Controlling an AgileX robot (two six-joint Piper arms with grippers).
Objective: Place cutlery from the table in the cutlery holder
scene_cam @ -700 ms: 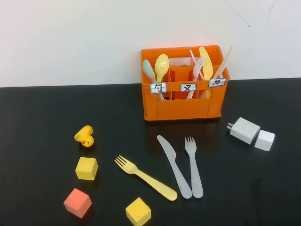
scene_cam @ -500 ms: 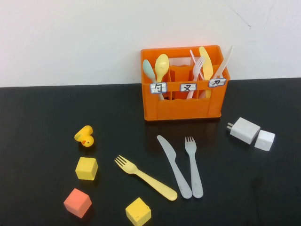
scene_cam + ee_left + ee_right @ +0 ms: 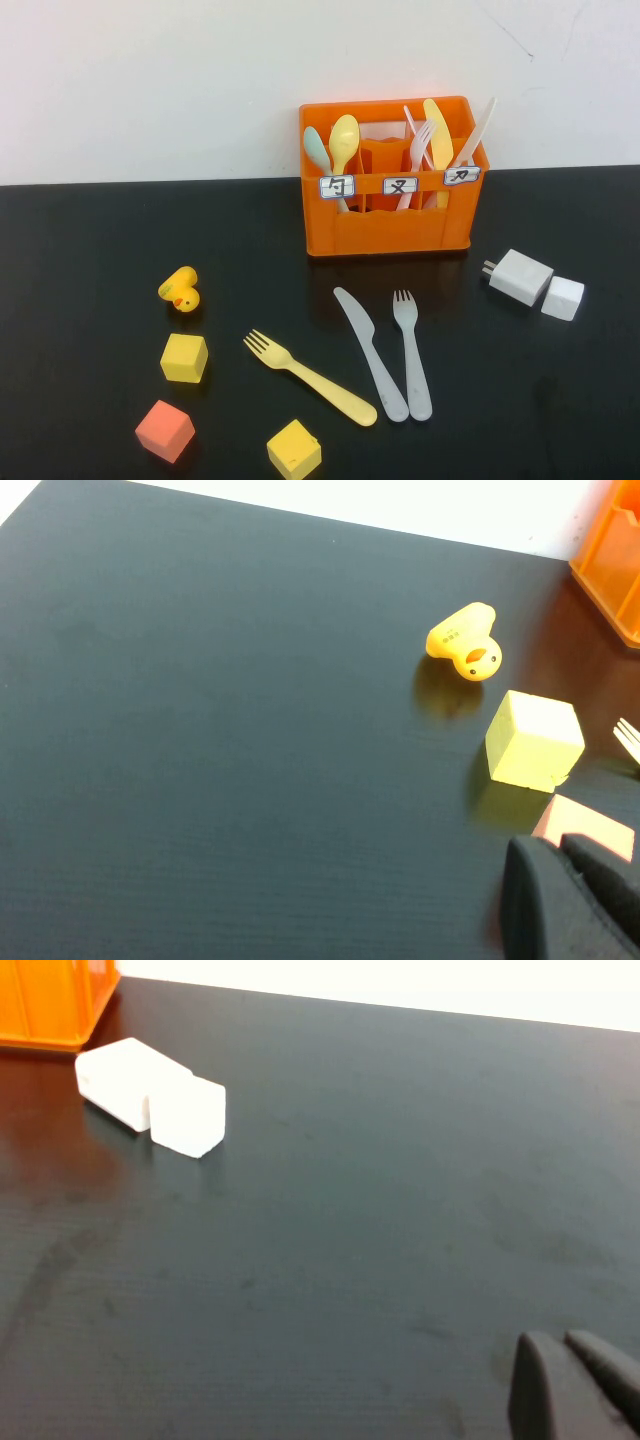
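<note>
Left gripper (image 3: 565, 875): jaws pressed together, holding nothing, hovering low over the counter (image 3: 220, 740) beside the pink block (image 3: 590, 830), on the side of the orange cutlery holder (image 3: 385, 180) where the toys lie. Right gripper (image 3: 565, 1365): jaws pressed together too, empty, over bare counter past the white charger (image 3: 120, 1085) and white cube (image 3: 188, 1115), on the holder's other side. Neither arm shows in the high view.

Change over the last moment: none visible. Every object sits where it sat a beat ago, so the task has not started.

Task items, all flat on the counter in front of the holder: pale yellow fork (image 3: 310, 377) toward the toy side, tines pointing away from the holder's charger side; greyish-white knife (image 3: 370, 352) and greyish-white fork (image 3: 411, 353) side by side, nearly touching at the handle ends, directly in front of the holder. Holder already carries spoons and other cutlery standing upright.

Clutter near the yellow fork: rubber duck (image 3: 181, 290), yellow block (image 3: 185, 357), second yellow block (image 3: 294, 449).

Likely next: one arm reaches in for a first piece; all three remain to be moved.
</note>
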